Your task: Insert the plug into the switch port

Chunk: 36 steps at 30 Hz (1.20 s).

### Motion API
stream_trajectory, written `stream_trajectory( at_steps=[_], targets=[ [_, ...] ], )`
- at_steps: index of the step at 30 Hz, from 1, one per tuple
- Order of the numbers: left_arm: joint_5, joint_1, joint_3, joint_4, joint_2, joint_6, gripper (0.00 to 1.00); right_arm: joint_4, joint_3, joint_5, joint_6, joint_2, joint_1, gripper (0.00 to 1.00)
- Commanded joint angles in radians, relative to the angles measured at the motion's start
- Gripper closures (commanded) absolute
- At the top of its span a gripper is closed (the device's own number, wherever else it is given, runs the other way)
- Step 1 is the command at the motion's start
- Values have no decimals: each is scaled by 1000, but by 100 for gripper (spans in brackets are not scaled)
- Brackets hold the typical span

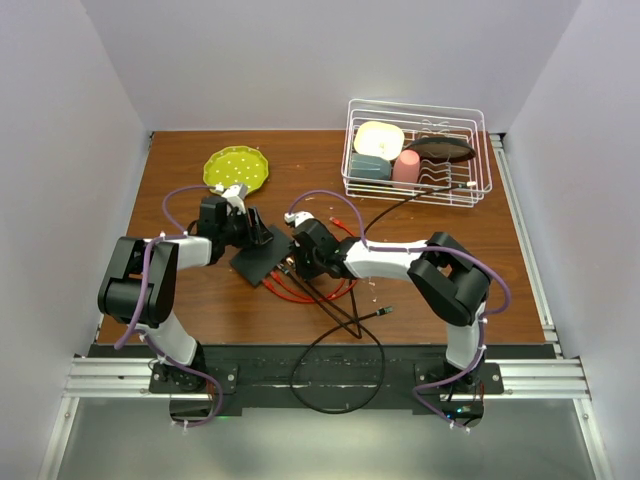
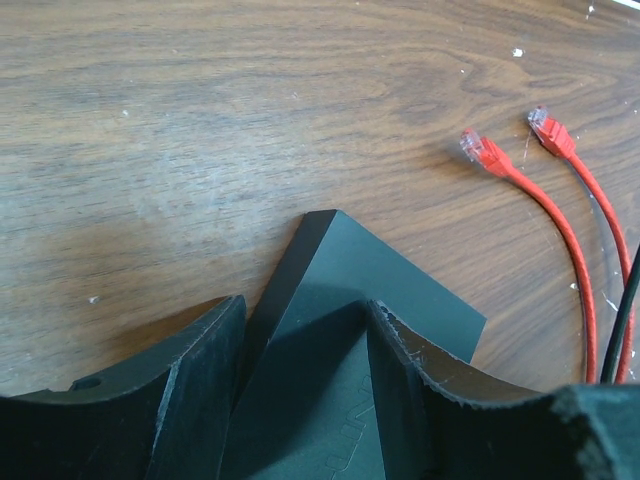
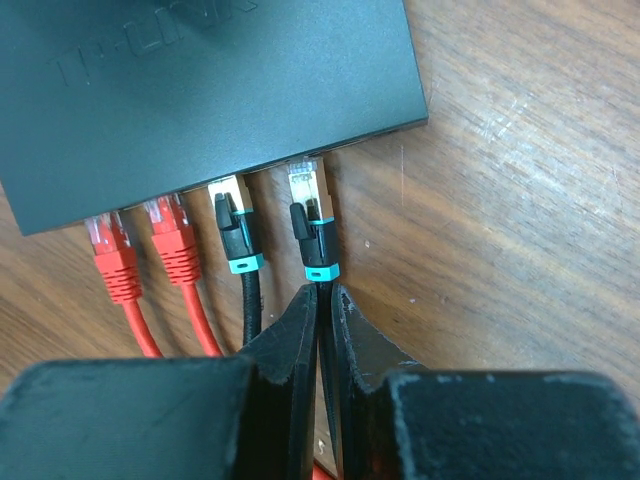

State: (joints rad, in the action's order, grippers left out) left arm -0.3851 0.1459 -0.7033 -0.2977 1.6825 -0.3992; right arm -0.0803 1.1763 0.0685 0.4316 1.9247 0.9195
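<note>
Brown wooden table [image 1: 300, 150] is seen between plain white walls. At the far right of it a white wire rack [image 1: 415, 102] is placed. In the rack a pale yellow bowl [image 1: 378, 137], a teal bowl [image 1: 368, 166], a pink cup [image 1: 407, 168] and a dark dish [image 1: 440, 149] are kept. At the far left a yellow-green plate [image 1: 237, 168] is laid flat.

Near the middle a flat black box [image 1: 262, 258] is found. One corner of it is straddled by the left gripper [image 2: 305, 310], whose jaws are held partly apart; whether the box is really clamped cannot be told. Two loose red plugs [image 2: 480, 150] are lying on the wood to the right of this corner.

Along the near edge of the box two red plugs [image 3: 170, 240] and one black plug [image 3: 232, 215] are seated side by side. Just to the right of them, the plug [image 3: 308, 200] with a teal ring is presented at the switch port [image 3: 308, 160], its tip touching the edge of the box; how deep it is entered cannot be told. The right gripper [image 3: 325, 292] is closed narrowly on the black cable [image 3: 322, 275] just behind this plug.
</note>
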Motion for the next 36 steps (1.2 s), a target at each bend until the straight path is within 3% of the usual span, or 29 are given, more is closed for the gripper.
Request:
stream_trajectory(
  at_steps=[1,15,27,36],
  targets=[
    [-6,0,-10,46,-17,17,44,192,-21,16,53,-59,-14,100],
    [-5,0,-12,54,-21,22,44,249,-35,7,87,-76,-25,100],
    [-23,0,-13,42,-20,17,44,306,-9,-130,59,-23,-25,100],
    [-15,0,1,29,-30,33,41,245,-1,-157,13,-4,-27,100]
  ],
)
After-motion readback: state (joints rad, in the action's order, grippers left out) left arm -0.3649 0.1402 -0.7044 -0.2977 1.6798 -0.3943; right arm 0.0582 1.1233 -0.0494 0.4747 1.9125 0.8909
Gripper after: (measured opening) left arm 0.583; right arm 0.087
